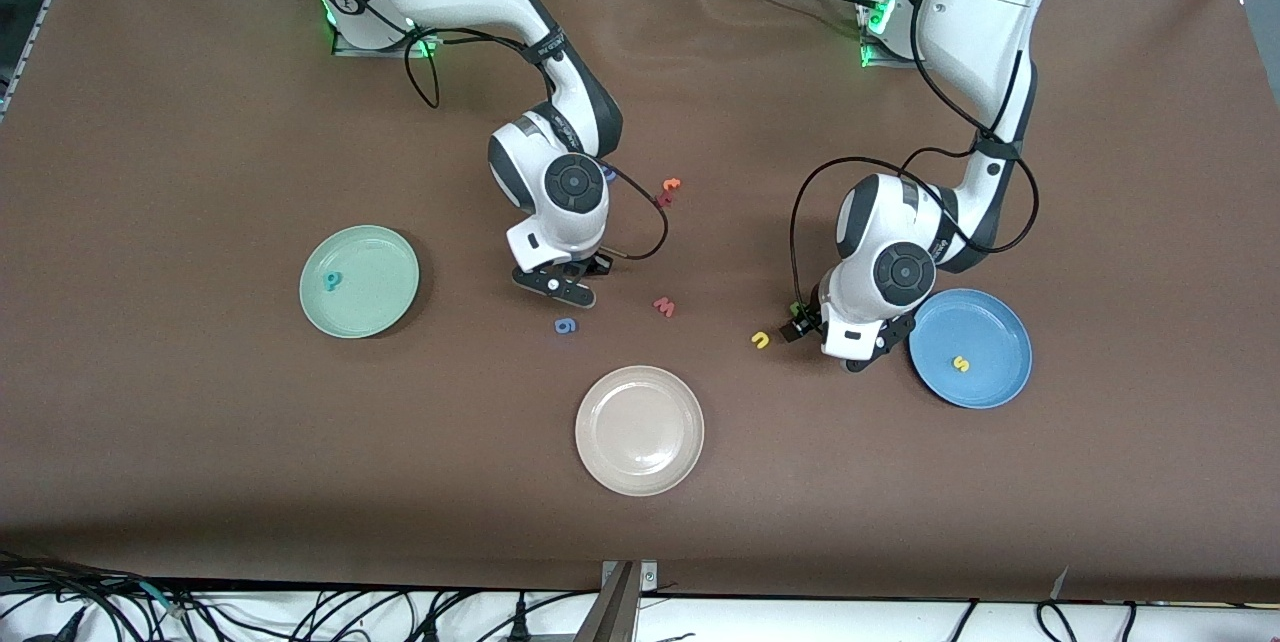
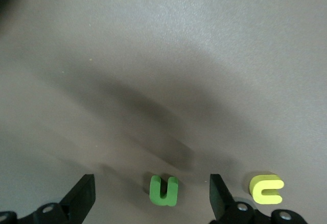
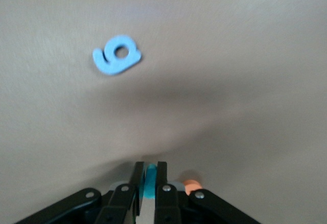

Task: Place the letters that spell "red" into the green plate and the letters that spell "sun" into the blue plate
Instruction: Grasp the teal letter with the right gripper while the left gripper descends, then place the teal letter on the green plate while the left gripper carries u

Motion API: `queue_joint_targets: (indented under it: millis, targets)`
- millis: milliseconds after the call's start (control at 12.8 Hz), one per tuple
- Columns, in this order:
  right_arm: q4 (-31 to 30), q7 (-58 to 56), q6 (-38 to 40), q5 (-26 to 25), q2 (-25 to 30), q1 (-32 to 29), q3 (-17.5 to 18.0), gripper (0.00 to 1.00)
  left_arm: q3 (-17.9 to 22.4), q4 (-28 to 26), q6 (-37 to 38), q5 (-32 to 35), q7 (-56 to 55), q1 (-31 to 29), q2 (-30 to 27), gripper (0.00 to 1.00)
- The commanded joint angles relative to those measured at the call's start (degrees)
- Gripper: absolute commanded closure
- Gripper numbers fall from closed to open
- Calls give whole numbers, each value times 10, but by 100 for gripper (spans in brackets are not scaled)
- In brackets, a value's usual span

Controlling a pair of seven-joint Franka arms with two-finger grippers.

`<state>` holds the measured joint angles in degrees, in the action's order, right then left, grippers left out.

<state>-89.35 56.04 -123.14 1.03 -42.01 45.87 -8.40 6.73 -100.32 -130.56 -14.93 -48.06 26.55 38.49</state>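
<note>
- Across the whole front view, the brown table (image 1: 200, 122) carries three round plates and scattered foam letters.
- At mid-height toward the right arm's end, the green plate (image 1: 375, 292) holds the teal "d" (image 1: 331, 279).
- Lower in the frame toward the left arm's end, the blue plate (image 1: 985, 337) holds the yellow "s" (image 1: 961, 363).
- At lower centre sits a beige plate (image 1: 640, 430), with no letter in it.
- Near frame centre, the right gripper (image 1: 560, 284) is clamped on a small teal letter (image 3: 150, 179), over bare table above the blue "6" (image 1: 565, 325).
- Just beside the blue plate, the left gripper (image 1: 800, 322) stands spread wide, one finger on either side of the green "u" (image 2: 163, 190), not touching it.
- Lower than the green "u", just beside it, lies the yellow "n" (image 1: 761, 340).
- Between the two grippers lies the pinkish "w" (image 1: 664, 306).
- Higher in the frame lies the orange "e" (image 1: 671, 185).
</note>
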Motion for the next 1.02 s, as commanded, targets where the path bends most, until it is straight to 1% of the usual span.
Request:
queue_joint_targets:
  millis: [0,78,392,549,705,784,941]
  targets:
    - [76,-68,93,8,-3,-38,4,100,7,5,-6,-19,-2,15,12,1]
    - [89,-84,111,8,-3,-48,5,100,7,5,-6,-19,-2,19,12,1]
    - [91,-171,136,5,7,-82,1,100,5,3,-6,-19,-11,21,12,2]
    - [91,-202,131,4,6,-103,1,100,5,3,-6,-15,-10,21,13,4]
    - [91,-231,129,-1,4,-119,1,100,5,2,-6,-11,-7,21,14,11]
    - [89,-260,135,-3,4,-128,0,100,5,2,-6,-10,-5,21,15,18]
    - [81,-306,138,-8,3,-149,-14,100,5,2,-6,-8,-2,21,15,28]
